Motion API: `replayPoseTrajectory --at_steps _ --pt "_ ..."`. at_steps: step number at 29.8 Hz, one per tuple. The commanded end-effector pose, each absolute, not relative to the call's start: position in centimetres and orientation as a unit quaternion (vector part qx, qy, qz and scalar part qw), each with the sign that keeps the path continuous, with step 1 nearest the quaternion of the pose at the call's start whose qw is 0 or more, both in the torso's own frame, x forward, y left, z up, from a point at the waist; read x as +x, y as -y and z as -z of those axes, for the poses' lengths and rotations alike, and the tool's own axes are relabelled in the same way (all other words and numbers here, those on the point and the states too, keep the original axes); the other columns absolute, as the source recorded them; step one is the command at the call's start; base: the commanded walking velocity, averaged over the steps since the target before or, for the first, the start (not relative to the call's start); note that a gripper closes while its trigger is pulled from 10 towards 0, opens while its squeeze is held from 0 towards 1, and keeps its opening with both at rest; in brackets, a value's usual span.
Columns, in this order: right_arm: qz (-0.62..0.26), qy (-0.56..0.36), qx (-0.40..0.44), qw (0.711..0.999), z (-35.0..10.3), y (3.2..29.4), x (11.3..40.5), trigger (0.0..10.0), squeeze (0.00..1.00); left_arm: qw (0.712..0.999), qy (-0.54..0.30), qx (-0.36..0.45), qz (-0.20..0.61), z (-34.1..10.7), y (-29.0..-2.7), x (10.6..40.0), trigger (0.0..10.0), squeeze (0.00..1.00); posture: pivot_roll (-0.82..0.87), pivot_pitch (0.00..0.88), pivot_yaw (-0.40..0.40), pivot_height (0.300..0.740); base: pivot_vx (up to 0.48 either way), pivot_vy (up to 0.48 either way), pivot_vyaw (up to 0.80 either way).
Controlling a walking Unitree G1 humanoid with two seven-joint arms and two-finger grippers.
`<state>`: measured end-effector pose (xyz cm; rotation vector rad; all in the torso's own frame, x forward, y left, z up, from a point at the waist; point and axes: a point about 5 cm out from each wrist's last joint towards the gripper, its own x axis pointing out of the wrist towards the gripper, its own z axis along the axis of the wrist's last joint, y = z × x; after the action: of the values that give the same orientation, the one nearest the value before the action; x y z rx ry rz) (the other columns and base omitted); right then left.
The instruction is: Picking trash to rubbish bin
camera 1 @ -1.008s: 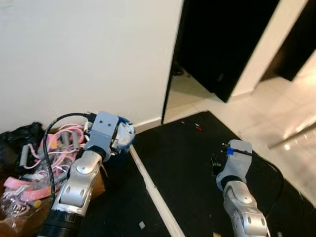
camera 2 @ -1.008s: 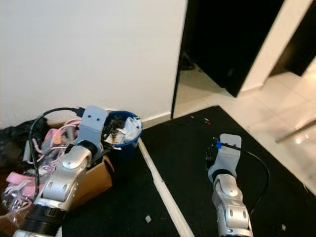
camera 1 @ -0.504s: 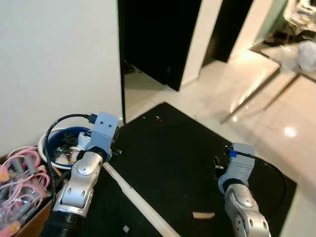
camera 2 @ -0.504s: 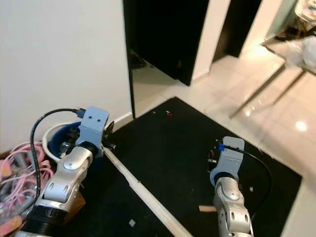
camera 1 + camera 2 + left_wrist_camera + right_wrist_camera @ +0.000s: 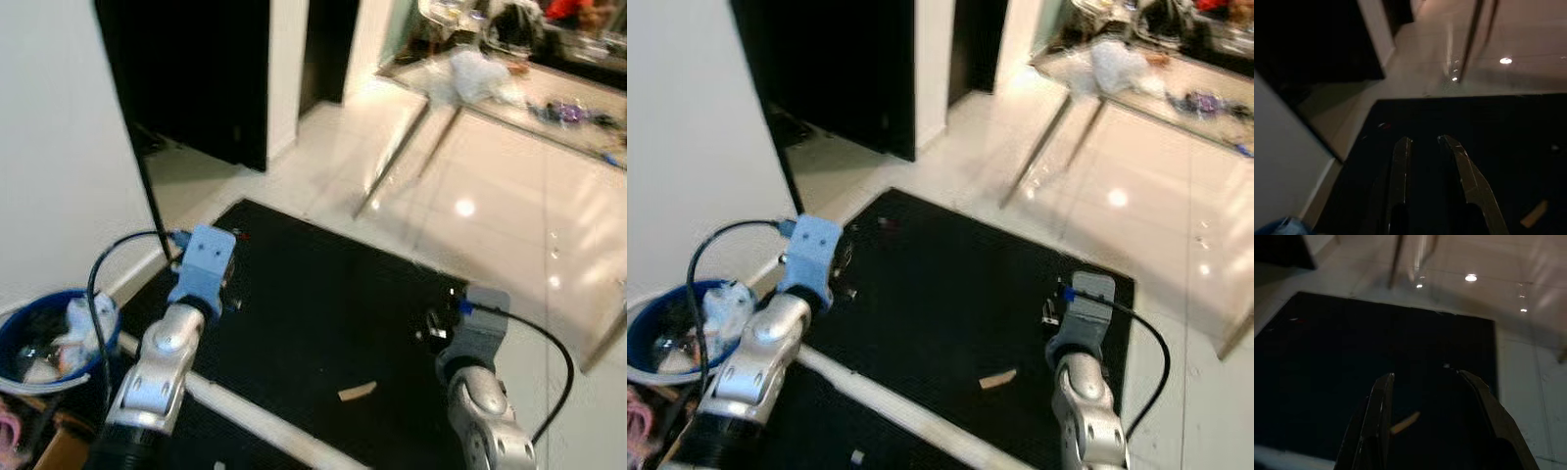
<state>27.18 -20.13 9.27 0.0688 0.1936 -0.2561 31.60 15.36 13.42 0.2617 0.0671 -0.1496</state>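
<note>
The blue rubbish bin [image 5: 39, 333] stands at the far left by the wall, holding crumpled white and clear trash. A small tan scrap [image 5: 357, 392] lies on the black mat [image 5: 323, 294], between my two arms. My left gripper [image 5: 1424, 139] hovers over the mat near its wall-side edge, open and empty. My right gripper [image 5: 1425, 375] is open and empty above the mat's other side, and the tan scrap [image 5: 1405, 422] shows between its fingers, lower down on the mat. A red speck [image 5: 1383, 125] lies near the mat's far corner.
A white floor strip [image 5: 245, 416] runs across the mat close to me. A dark doorway [image 5: 196, 69] opens at the back left. A table [image 5: 509, 88] on thin metal legs stands on the glossy tiles at the back right. A tiny white scrap [image 5: 855, 456] lies near my feet.
The camera has swung to the right: the bin and the box of pink clutter slid to the left edge, and the table came into view. Both arms keep their pose.
</note>
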Motion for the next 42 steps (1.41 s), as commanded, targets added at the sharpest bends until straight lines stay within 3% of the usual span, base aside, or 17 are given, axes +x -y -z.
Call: replayPoseTrajectory --at_steps 1,33,42 --pt "0.133 -0.106 0.032 0.985 -8.95 20.59 27.01 10.0 0.00 0.988 -0.029 0.126 0.083 -13.47 -15.02 31.56 10.0 0.00 -0.08 0.079 -0.021 0.740 0.000 0.000 -0.80" --pt "0.130 -0.108 0.047 0.985 -8.78 20.06 26.99 10.0 0.00 0.991 -0.028 0.089 0.101 -13.60 -14.51 31.33 10.0 0.00 -0.08 0.094 -0.027 0.740 0.000 0.000 -0.80" --pt "0.109 -0.117 0.035 0.986 -8.53 19.63 26.89 10.0 0.00 0.990 -0.020 0.076 0.119 -13.78 -14.13 31.08 10.0 0.00 -0.08 0.101 -0.025 0.740 0.000 0.000 0.00"
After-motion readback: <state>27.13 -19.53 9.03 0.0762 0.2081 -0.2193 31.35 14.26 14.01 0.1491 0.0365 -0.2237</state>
